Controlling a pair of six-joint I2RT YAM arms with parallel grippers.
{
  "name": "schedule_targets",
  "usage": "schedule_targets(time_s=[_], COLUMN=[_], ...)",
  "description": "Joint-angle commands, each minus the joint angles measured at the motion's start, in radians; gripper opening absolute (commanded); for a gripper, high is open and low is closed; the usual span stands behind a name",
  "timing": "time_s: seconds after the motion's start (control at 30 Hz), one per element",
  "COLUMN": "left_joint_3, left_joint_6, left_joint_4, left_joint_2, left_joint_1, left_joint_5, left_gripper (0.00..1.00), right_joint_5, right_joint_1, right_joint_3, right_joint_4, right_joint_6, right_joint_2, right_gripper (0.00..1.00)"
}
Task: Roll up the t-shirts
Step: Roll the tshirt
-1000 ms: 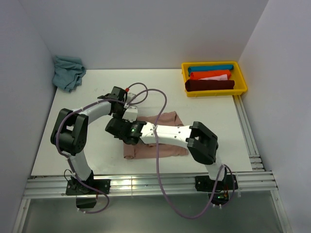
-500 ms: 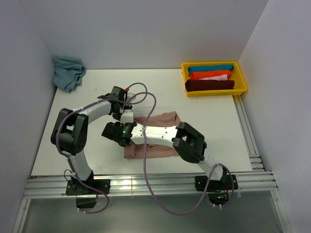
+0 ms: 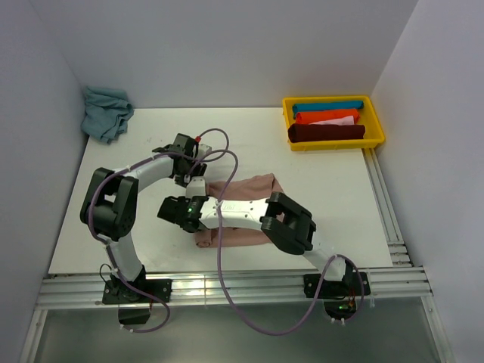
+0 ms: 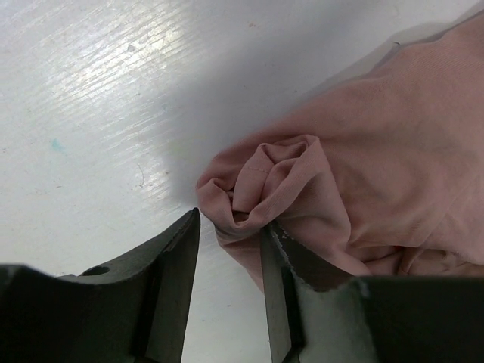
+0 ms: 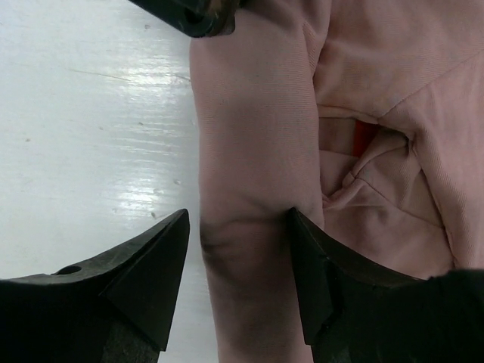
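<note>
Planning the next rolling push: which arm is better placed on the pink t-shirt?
Right, probably. The right end effector straddles the roll of the pink t-shirt partway along, jaws either side. The left end effector sits only at the roll's end, barely astride the cloth.

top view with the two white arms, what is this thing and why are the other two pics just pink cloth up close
Two robot arms bolted at a white table, filmed from above. The other two pictures come from cameras on each wrist, looking past the dark fingers. A pink t-shirt lies partly rolled in the middle. The left gripper straddles the roll's end, the right gripper its long side; both jaws stand open around it. The yellow bin holds rolled shirts; a teal cloth lies crumpled in the far corner.
</note>
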State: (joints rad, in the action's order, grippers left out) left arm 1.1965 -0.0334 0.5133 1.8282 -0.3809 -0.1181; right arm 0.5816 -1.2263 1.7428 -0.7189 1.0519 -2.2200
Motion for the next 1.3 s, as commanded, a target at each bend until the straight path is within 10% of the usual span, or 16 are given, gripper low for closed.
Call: schedule_targets(time_s=[0.0, 0.17, 0.47, 0.97, 1.27], left_joint_3=[0.026, 0.054, 0.250, 0.134, 0.006], left_joint_6=[-0.008, -0.007, 0.020, -0.039, -0.036], left_joint_4=[-0.004, 0.008, 0.125, 0.156, 0.056], left_joint_2=[0.019, -0.007, -0.053, -0.145, -0.089], left_joint_1=[-0.010, -0.007, 0.092, 0.244, 0.223], left_joint_5=[-0.005, -0.032, -0.222, -0.356, -0.359], left_gripper=[0.44, 0.58, 0.66, 0.67, 0.66], right_joint_5=[-0.042, -0.060, -0.182, -0.577, -0.563], right_joint_1=[-0.007, -0.004, 0.030, 0.220, 0.228], right_joint_3=[0.037, 0.057, -0.199, -0.750, -0.905], right_joint_4=[-0.034, -0.076, 0.247, 1.255, 1.408], right_joint_6=[-0.018, -0.006, -0.039, 0.198, 0.322], right_joint_2=[-0.047, -0.081, 0.068, 0.295, 0.286], right_gripper=[0.63, 0.60, 0.22, 0.18, 0.18])
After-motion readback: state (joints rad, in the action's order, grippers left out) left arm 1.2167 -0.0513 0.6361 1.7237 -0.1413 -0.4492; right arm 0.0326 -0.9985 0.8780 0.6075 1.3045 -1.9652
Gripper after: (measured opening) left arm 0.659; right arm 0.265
